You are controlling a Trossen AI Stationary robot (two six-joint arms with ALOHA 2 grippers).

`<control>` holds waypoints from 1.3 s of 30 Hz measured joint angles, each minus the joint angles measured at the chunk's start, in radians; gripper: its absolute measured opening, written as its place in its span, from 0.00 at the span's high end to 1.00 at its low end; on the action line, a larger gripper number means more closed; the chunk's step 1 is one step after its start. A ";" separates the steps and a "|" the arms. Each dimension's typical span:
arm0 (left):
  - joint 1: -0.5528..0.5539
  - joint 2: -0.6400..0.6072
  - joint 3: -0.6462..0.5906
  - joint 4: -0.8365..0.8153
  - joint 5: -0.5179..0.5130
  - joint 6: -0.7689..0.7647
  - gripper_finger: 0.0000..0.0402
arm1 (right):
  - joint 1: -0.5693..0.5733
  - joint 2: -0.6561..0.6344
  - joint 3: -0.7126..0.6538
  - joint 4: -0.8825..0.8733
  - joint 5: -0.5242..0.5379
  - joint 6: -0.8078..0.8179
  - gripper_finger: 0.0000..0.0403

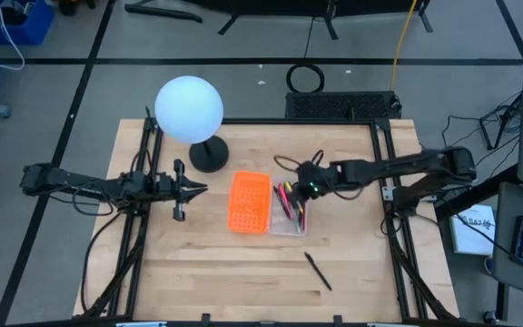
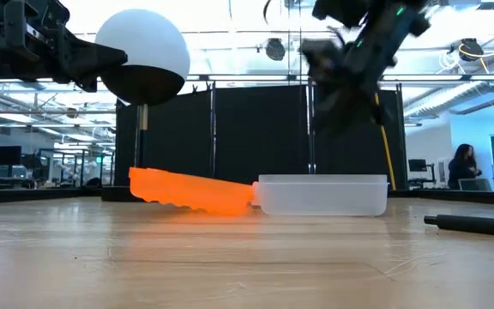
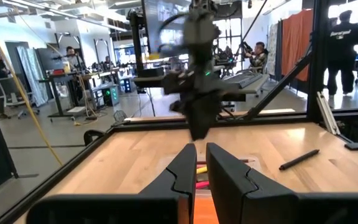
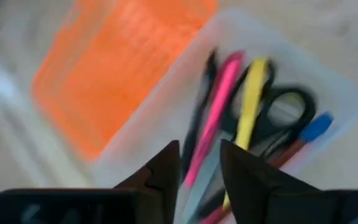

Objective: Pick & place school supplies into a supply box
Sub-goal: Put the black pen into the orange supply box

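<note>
- Waiting at table's left, my left gripper [image 1: 192, 189] holds nothing, fingers nearly shut.
- Supply box [image 1: 295, 227] holds pens and scissors [image 4: 284, 118]; my right gripper [image 1: 305, 188] hovers above, parted, empty.
- Stray black pen [image 1: 318, 272]: light, stiff, slippery; pinch mid-shaft.

pink pen [image 4: 219, 106], yellow pen [image 4: 249, 106], scissors [image 4: 284, 115], clear box [image 4: 337, 93]

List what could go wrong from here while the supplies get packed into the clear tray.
1. The right gripper hangs over the clear translucent plastic tray, where the pink pen, yellow pen and scissors lie crowded. Dipping lower, its fingers might snag one and drag it out.
2. The orange perforated tray touches the clear one; a nudge may shift both.
3. One black pen lies apart near the table's front and could roll when grasped.
</note>
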 joint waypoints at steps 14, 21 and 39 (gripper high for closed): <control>0.000 0.000 0.000 -0.007 0.000 -0.054 0.88 | 0.495 -0.174 0.001 -0.142 0.392 0.118 1.00; 0.000 0.000 0.000 -0.007 0.001 -0.062 0.88 | 0.685 -0.168 0.001 -0.220 0.444 0.158 1.00; 0.000 0.000 0.000 -0.046 0.001 -0.083 0.88 | 0.743 0.227 0.319 -0.350 0.263 0.390 1.00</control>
